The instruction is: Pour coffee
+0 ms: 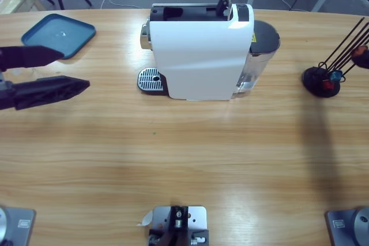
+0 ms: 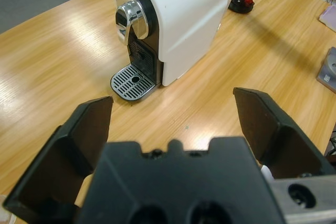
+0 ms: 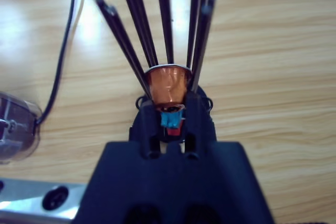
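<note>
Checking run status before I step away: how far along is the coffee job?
Early. Done: nothing visible; the drip tray of the coffee machine is bare, no cup or coffee in sight. In hand: the right end effector sits at the capsule rack, an orange capsule right before it. The left end effector is open, facing the machine. Left: loading, brewing, pouring.

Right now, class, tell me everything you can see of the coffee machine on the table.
The coffee machine stands upright on the wooden table, toward its far edge. Its body is a glossy white shell over a black front, with a chrome spout head and a round-fronted metal drip grate at the base. The grate is bare: no cup stands on it. A clear tank with a dark lid sits at its back. Neither gripper touches it; the left gripper, jaws open, faces it from a distance.
</note>
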You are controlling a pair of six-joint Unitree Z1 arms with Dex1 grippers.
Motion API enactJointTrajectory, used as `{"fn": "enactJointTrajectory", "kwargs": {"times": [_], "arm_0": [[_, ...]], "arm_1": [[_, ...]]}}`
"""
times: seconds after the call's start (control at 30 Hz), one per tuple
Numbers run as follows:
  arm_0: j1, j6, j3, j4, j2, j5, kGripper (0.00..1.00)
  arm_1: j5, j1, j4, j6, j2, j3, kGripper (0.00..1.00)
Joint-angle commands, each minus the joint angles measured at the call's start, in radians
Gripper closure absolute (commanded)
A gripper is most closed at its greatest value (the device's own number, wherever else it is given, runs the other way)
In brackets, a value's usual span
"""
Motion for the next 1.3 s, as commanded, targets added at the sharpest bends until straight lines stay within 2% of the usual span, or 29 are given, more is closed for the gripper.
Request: {"fn": "enactJointTrajectory", "kwargs": {"times": [0.03,0.23,0.4,0.43,0.5,0.57,0.73,0.83,0.93,1.07,1.3], "arm_0": [[-0.011,-0.017,0.052,-0.022,-0.005,0.005,0.000],[-0.026,-0.019,0.053,-0.022,-0.007,0.006,0.000],[-0.026,-0.019,0.052,-0.026,-0.012,0.008,0.000],[-0.026,-0.018,0.052,-0.026,-0.014,0.010,0.000],[-0.026,-0.016,0.052,-0.026,-0.024,0.028,0.000],[-0.026,-0.015,0.045,-0.014,-0.036,0.078,0.000],[-0.026,0.035,-0.039,0.195,-0.068,0.103,0.000],[-0.026,0.105,-0.100,0.322,-0.094,0.135,0.000],[-0.026,0.116,-0.106,0.342,-0.130,0.184,0.000],[-0.026,0.112,-0.097,0.346,-0.147,0.203,0.000],[-0.023,0.066,-0.070,0.322,-0.188,0.221,0.000]], "arm_1": [[-0.032,0.037,0.159,-0.007,-0.110,-0.117,1.000],[-0.089,0.094,0.333,-0.015,-0.214,-0.239,1.000],[-0.117,0.129,0.416,-0.028,-0.288,-0.272,1.000],[-0.111,0.142,0.421,-0.035,-0.300,-0.273,1.000],[-0.032,0.229,0.425,-0.084,-0.299,-0.280,1.000],[0.034,0.359,0.429,-0.159,-0.264,-0.290,1.000],[0.032,0.635,0.515,-0.325,-0.112,-0.432,1.000],[0.030,0.749,0.571,-0.391,0.003,-0.572,1.000],[0.038,0.844,0.620,-0.471,0.124,-0.699,1.000],[0.073,0.907,0.656,-0.518,0.254,-0.856,1.000],[0.083,0.909,0.679,-0.580,0.419,-1.020,1.000]]}}
